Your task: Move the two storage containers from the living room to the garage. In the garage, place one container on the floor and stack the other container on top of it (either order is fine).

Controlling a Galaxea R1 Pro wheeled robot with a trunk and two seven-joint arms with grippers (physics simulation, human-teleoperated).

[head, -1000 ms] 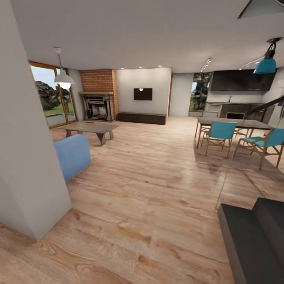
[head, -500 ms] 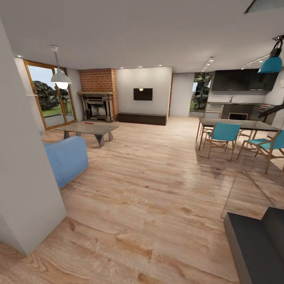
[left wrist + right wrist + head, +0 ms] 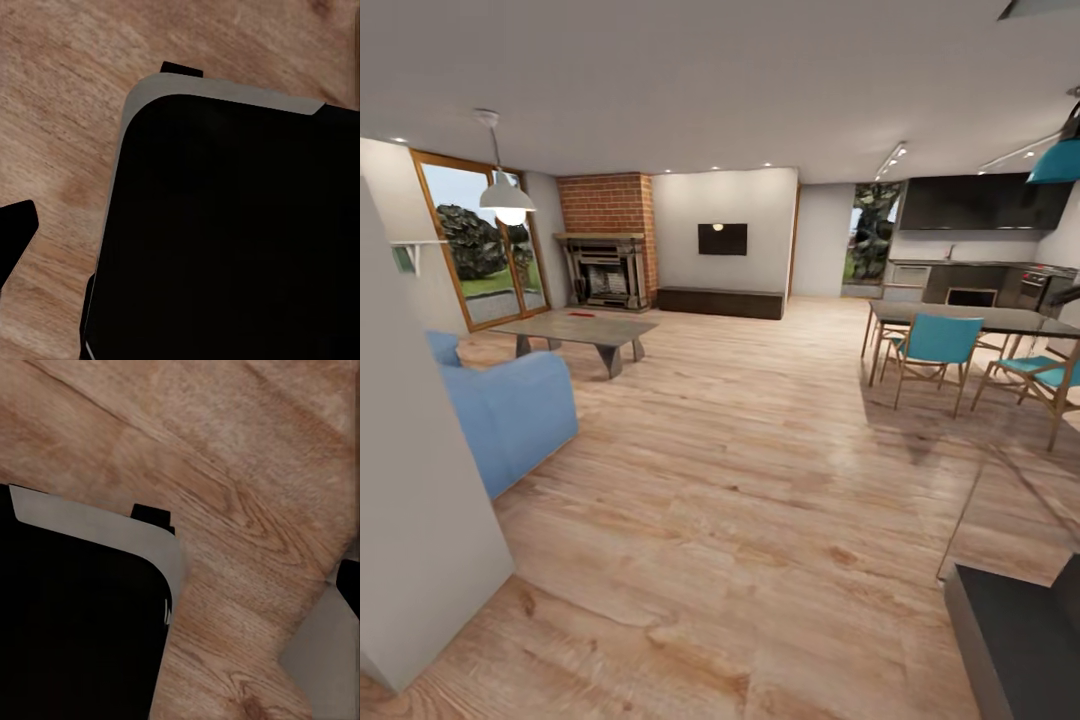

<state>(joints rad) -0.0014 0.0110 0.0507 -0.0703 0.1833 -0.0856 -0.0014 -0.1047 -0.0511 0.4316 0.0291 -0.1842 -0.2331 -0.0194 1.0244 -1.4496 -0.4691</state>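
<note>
Neither wrist view lets me tell how far either tool is open: each looks down on a dark, grey-edged body [image 3: 225,225] over the plank floor [image 3: 760,520]. Open floor runs ahead through the living room between the blue sofa [image 3: 510,415] and the dining table [image 3: 970,318] (teal chairs around it). A small red patch lies on the coffee table [image 3: 575,328], too small to identify; a cream wall [image 3: 420,520] cuts off the near left.

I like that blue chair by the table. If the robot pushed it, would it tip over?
Probably it would slide or tip fairly easily. The blue chair stands on thin, splayed wooden legs, so it looks light. The wood floor looks smooth and glossy, so sliding seems likelier than toppling.
</note>
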